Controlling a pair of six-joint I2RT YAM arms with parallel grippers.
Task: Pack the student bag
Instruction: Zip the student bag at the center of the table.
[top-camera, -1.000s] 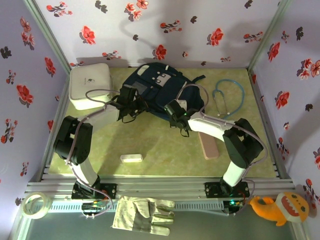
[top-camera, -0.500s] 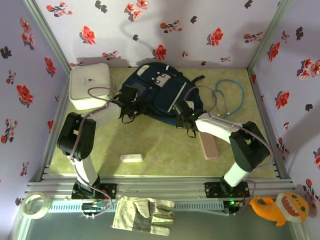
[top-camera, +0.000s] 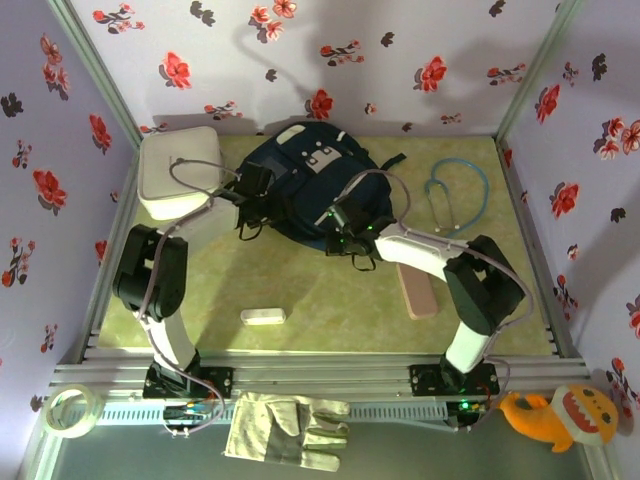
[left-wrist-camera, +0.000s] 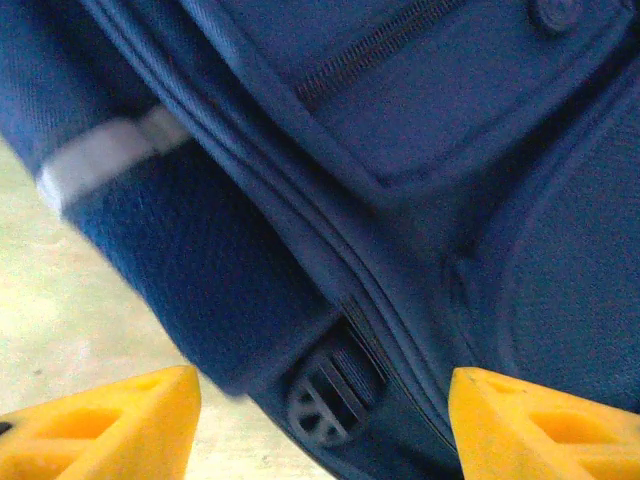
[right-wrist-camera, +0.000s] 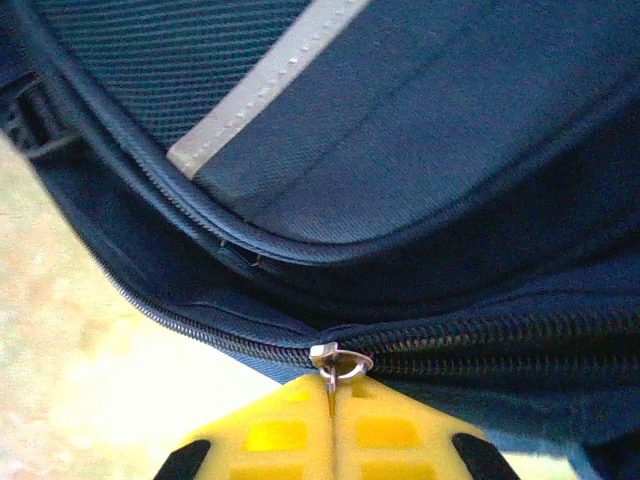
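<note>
The student bag, dark navy with white stripe trims, lies at the back middle of the green mat. My left gripper is at the bag's left edge. In the left wrist view it stands open, its yellow fingers on either side of a black strap buckle without touching it. My right gripper is at the bag's near edge. In the right wrist view it is shut on the metal zipper pull, and the zipper runs off to the right.
A white rounded box sits left of the bag and a teal stethoscope to its right. A pink flat piece lies under the right arm, and a small white object near the front. A glove, tape roll and orange plush lie beyond the front rail.
My left gripper has opened and let go of the bag's left side. My right gripper, still shut on the zipper pull, has moved left along the bag's near edge.
</note>
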